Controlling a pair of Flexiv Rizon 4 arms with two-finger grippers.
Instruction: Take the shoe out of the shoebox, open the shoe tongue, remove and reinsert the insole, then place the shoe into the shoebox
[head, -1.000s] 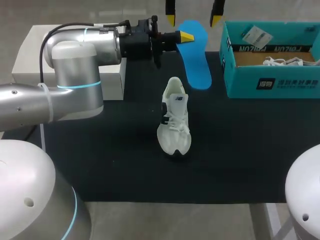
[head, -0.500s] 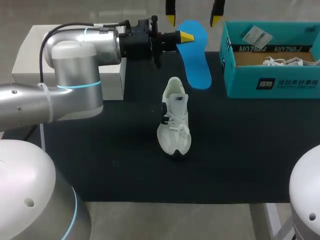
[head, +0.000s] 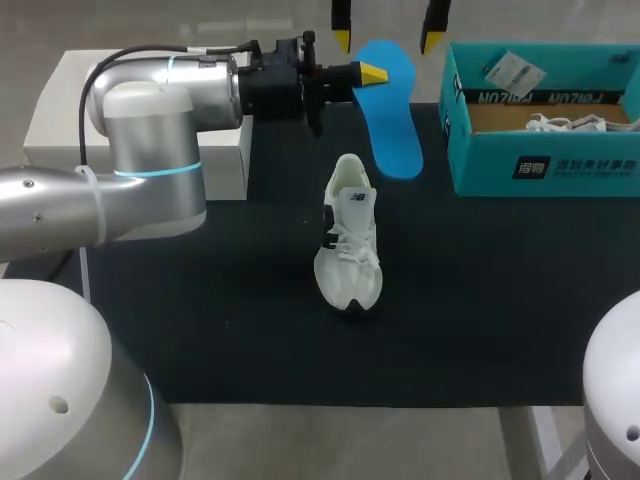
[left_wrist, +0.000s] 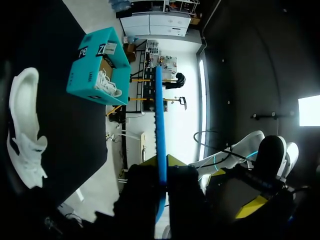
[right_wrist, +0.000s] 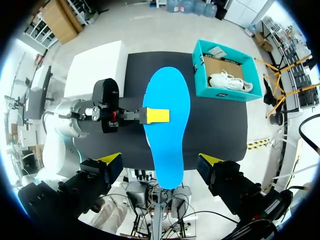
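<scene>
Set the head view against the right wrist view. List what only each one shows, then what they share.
Only the head view: the white shoe standing on the black mat; in the right wrist view the blue insole appears to cover it. Only the right wrist view: the teal shoebox whole, all four walls; the head view cuts it off. Both: the insole held by the left tool, the right tool open with a yellow tip either side of it, and the second shoe inside the shoebox.

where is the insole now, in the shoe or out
Out. The left gripper is shut on the blue insole, holding it apart from the white shoe on the black mat.
</scene>
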